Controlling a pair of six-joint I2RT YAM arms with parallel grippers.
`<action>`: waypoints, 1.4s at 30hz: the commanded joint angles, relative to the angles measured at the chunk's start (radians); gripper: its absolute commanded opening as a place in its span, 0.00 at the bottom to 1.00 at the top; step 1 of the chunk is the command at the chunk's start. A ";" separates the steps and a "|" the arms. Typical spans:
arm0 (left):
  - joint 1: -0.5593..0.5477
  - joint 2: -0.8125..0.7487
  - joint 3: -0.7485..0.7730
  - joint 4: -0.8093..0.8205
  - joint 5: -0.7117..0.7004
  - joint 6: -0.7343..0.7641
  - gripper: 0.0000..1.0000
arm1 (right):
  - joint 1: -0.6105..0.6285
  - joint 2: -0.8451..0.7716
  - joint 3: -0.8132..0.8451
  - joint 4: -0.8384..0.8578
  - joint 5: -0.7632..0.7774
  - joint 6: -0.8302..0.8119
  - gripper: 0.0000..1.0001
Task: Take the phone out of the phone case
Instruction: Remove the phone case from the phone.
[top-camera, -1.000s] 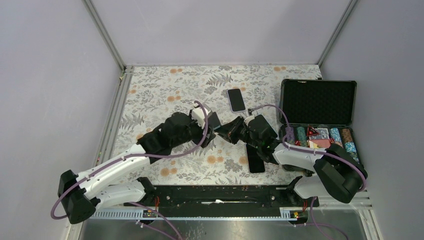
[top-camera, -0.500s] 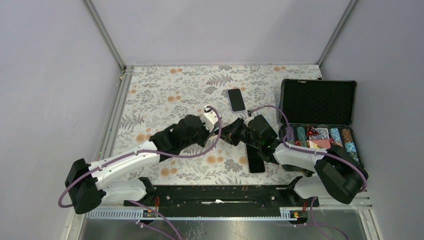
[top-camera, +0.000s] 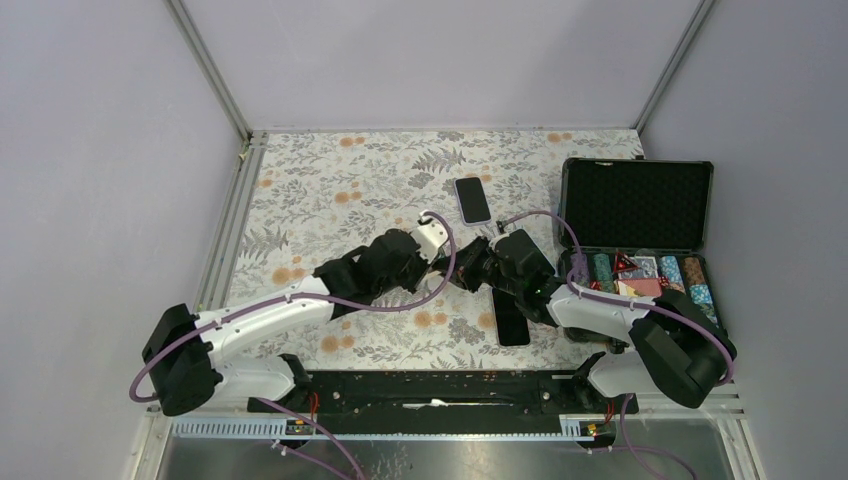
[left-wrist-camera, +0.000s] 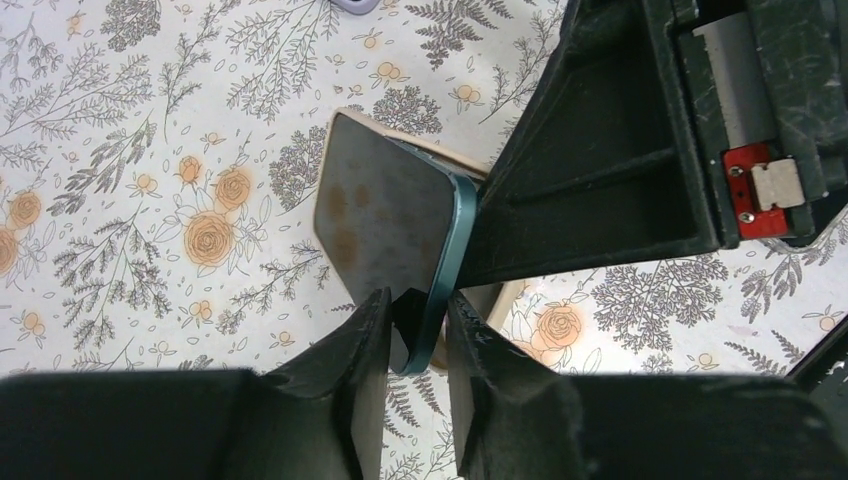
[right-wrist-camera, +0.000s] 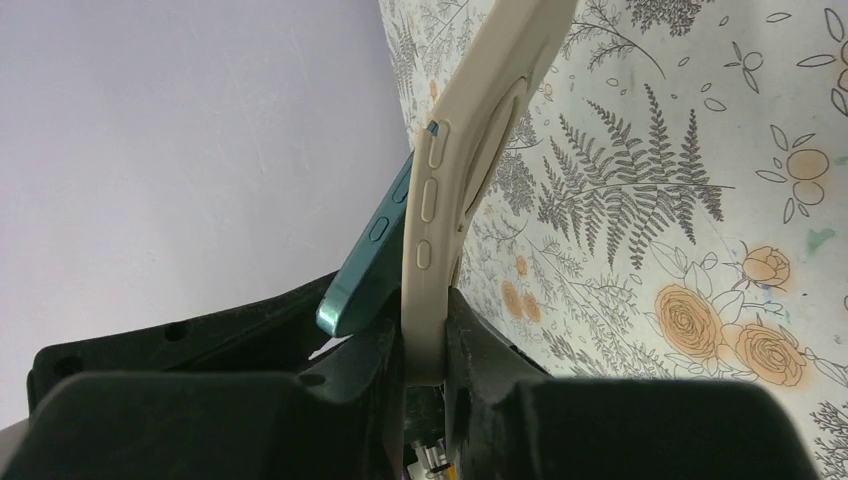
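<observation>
Table: floral cloth (top-camera: 330, 180), 2 arms meeting mid-table, chip box (top-camera: 640, 230) off to the side.
Left gripper (left-wrist-camera: 418, 335): had swung in over the last second and pinched down narrow on the teal phone (left-wrist-camera: 385, 215), at its lower edge.
Right gripper (right-wrist-camera: 425, 350): nearly shut, clamped on the beige phone case (right-wrist-camera: 470, 150) rim, same as before.
Phone: up off the table between both grippers, 1 side already peeled out of the case.
Meaning: both halves were gripped now, so pulling them apart looked next.
</observation>
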 joint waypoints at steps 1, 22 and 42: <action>0.014 0.036 0.038 0.062 -0.148 0.038 0.18 | 0.014 -0.045 0.052 0.088 -0.110 -0.023 0.00; 0.016 0.095 0.076 0.037 -0.155 0.022 0.12 | 0.014 -0.127 0.021 0.022 -0.123 -0.120 0.00; 0.065 -0.376 0.044 0.022 -0.304 0.096 0.00 | -0.111 0.029 0.290 -0.251 -0.137 -0.565 0.00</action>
